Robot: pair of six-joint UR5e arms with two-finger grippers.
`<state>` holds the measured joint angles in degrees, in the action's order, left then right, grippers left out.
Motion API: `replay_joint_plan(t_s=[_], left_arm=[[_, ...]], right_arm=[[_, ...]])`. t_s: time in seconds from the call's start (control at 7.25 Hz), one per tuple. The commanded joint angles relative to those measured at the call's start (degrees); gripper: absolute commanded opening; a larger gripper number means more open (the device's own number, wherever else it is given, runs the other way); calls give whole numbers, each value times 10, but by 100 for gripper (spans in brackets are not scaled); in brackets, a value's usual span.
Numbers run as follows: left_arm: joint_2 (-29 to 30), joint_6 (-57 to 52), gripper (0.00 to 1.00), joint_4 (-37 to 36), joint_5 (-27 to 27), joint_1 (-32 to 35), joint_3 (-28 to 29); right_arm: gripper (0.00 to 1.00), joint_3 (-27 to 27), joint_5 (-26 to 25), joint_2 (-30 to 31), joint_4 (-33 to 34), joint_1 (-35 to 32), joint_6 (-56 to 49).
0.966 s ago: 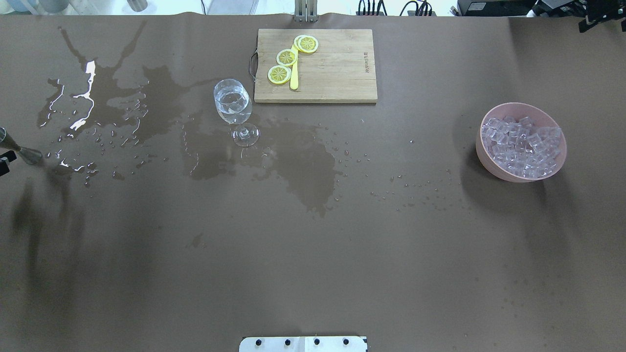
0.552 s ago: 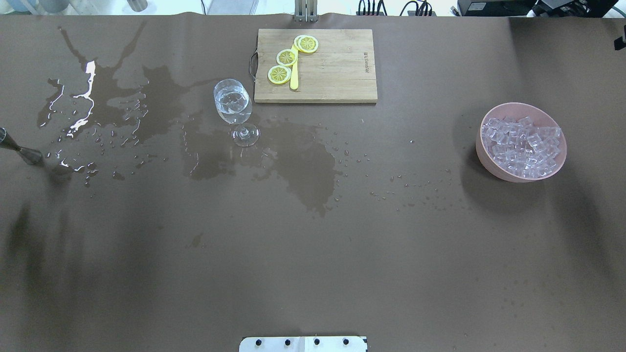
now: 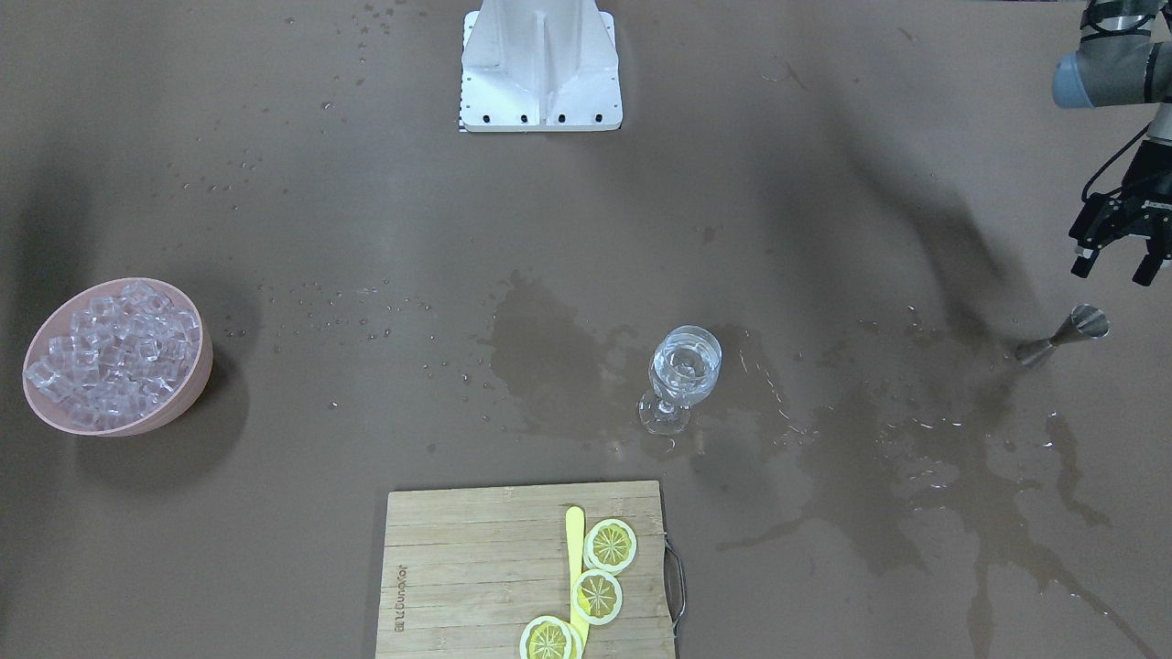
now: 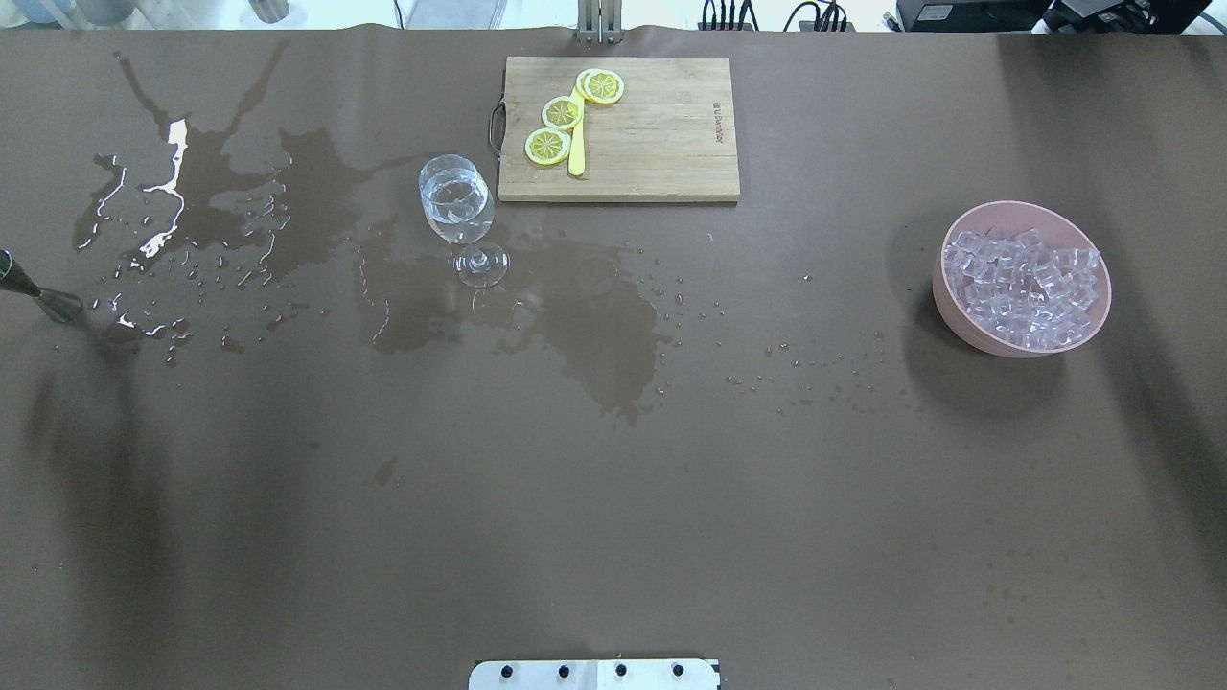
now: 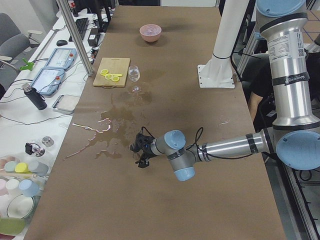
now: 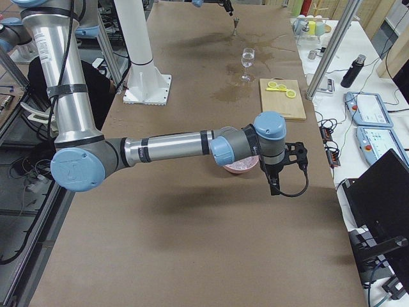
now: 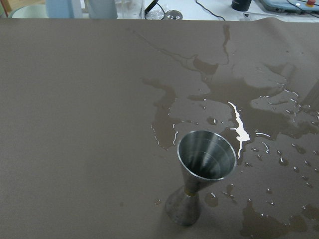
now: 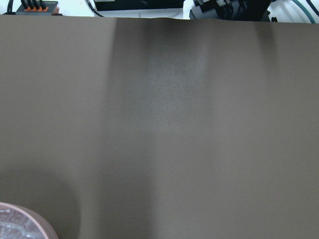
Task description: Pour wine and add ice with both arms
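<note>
Left gripper [image 3: 1113,272] has drawn back, just beside your jigger [image 3: 1062,337], fingers spread, empty; right gripper [image 6: 275,185]: wide open, empty.

A robotics lab is suggested: a left arm [image 5: 225,146] and a right arm [image 6: 166,148] are set at a long brown table [image 4: 613,527], and control tablets [image 5: 49,80], cables [image 4: 727,13] and an office chair [image 5: 14,42] are seen alongside.

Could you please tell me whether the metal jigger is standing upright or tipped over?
Upright: the jigger stands on its smaller cone on the wet table, wide mouth facing up.
</note>
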<state>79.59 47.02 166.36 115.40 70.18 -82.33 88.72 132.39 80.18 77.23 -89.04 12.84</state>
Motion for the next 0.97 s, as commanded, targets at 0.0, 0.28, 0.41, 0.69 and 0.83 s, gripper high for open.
replay_joint_plan(t_s=[0.0,0.28,0.41,0.69,0.83], left_arm=[[21,-52,96,-62,74,65,-2],[28,-102,96,-122,125,121,-6],[29,-131,96,-185,126,131,-21],[58,-170,96,-317,128,165,-36],[85,-202,96,-402,150,186,-42]], right_arm=[[100,-6,1,16,-1,-16,-35],[100,-15,-3,17,1,-19,-57],[100,-39,0,25,-2,-18,-61],[100,-40,13,48,-14,-18,-71],[100,-42,13,49,-16,-18,-71]])
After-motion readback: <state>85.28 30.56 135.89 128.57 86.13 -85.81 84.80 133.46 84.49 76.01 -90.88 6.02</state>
